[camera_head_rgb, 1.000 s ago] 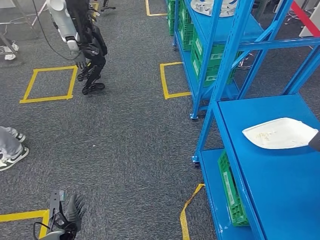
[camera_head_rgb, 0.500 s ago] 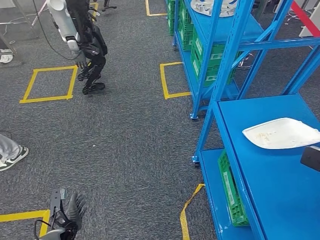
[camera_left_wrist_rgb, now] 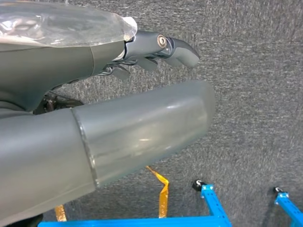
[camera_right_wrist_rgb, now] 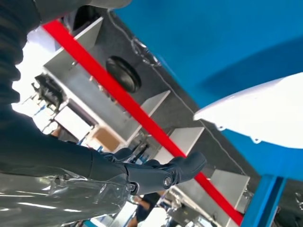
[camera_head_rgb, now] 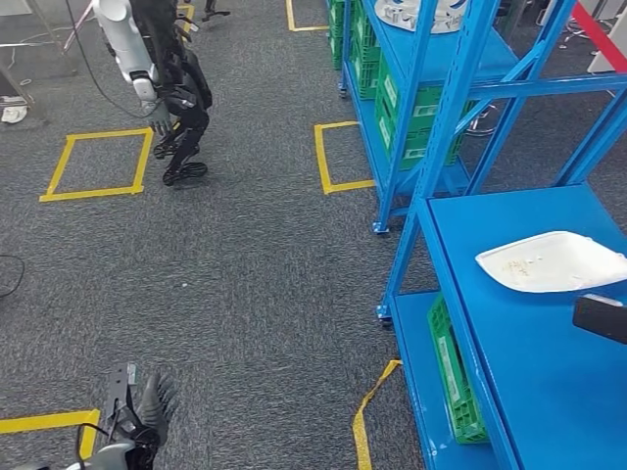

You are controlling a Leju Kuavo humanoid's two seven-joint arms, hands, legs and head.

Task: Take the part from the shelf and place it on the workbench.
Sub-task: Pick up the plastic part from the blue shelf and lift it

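A flat white part point(camera_head_rgb: 551, 261) lies on the blue shelf point(camera_head_rgb: 532, 382) at the right. The dark end of my right hand point(camera_head_rgb: 601, 318) comes in from the right edge, just in front of the part and above the shelf. Seen from the right wrist, that hand point(camera_right_wrist_rgb: 150, 172) has its fingers stretched out with nothing in them, and the white part point(camera_right_wrist_rgb: 264, 113) is close beyond them without touching. My left hand point(camera_head_rgb: 152, 406) hangs low at the bottom left over the carpet, fingers apart and holding nothing; the left wrist view shows it point(camera_left_wrist_rgb: 136, 118) above the grey floor.
Green crates point(camera_head_rgb: 453, 377) sit on the shelf level below the part. A second blue rack point(camera_head_rgb: 414, 98) with green crates stands behind. Another humanoid robot point(camera_head_rgb: 159, 78) stands at the back left beside a yellow tape square point(camera_head_rgb: 96, 166). Yellow tape point(camera_head_rgb: 365, 411) marks the floor near the shelf foot.
My right hand has come further in from the right edge, along the shelf in front of the part. A person's shoes at the left edge have gone out of view.
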